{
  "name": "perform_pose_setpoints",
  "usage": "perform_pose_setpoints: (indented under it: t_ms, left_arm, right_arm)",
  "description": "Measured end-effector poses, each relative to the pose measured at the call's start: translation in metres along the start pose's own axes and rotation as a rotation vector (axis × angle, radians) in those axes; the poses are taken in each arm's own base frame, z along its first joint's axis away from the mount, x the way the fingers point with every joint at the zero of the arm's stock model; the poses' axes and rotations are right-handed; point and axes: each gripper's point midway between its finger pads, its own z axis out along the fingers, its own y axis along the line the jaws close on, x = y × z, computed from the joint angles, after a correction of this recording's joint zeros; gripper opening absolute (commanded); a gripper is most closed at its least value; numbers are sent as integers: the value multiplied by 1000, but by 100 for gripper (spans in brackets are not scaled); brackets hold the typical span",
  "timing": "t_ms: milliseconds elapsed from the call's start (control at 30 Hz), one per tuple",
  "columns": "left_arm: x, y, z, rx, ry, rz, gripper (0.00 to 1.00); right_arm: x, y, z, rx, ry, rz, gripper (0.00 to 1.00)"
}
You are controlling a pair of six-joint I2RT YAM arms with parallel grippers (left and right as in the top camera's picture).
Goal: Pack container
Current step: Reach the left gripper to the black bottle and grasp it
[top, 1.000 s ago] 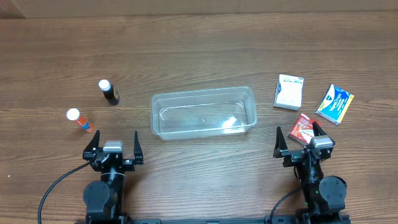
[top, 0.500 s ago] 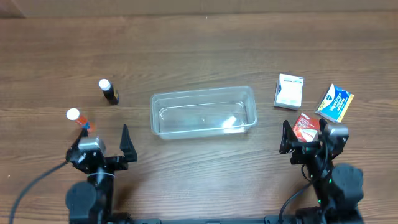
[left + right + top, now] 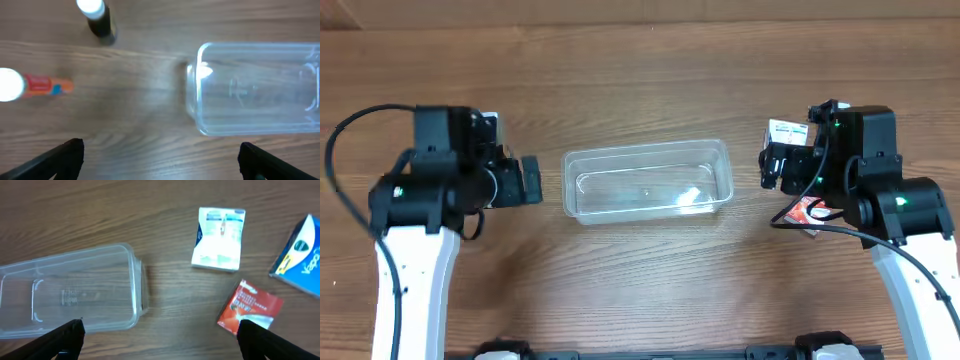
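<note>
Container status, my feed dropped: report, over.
Left gripper, right gripper open, empty. Container empty. Dark bottle, orange bottle, white box, blue box, red box outside it. Nothing blocking.

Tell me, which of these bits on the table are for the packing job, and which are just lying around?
For the job:
- clear container
- probably to go in it: black bottle, orange-labelled bottle, white box, blue box, red packet

Just lying about:
- nothing loose that I can see, only the wooden table itself
</note>
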Motion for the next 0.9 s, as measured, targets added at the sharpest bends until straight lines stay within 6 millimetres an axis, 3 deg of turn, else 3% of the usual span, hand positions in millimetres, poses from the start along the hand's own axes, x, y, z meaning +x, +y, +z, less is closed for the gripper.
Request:
perform_pose_setpoints:
  t_ms: [33,100,233,333,400,533,633,800,900]
  left_arm:
    - [-1,0,7,-1,37,-3,100]
    - [-17,-1,-1,0,39,-14,100]
    - [-81,21,-30,-29,-21,-104,100]
    - [-118,29,-13,-11,-78,-122,100]
    - [-124,35,1,-17,-66,-144,100]
    - [-119,46,56,-29,63,-186,100]
    - [-101,58,115,-57,215,-205,97]
    - [-78,74,151,-131,342,-210,87]
    - [-71,80,163,-160,375,-208,66]
  right_arm:
    - [4,-2,2,8,23,16,100]
    - [11,-5,9,24,72,43,100]
    - [25,-16,32,72,187,96,100]
    - [26,-16,34,77,196,106,100]
    - [26,-16,34,77,196,109,100]
    - [26,-16,34,77,196,109,100]
    - [26,-16,34,77,195,109,100]
    - [26,-16,34,77,196,109,100]
    - [26,-16,34,77,195,109,100]
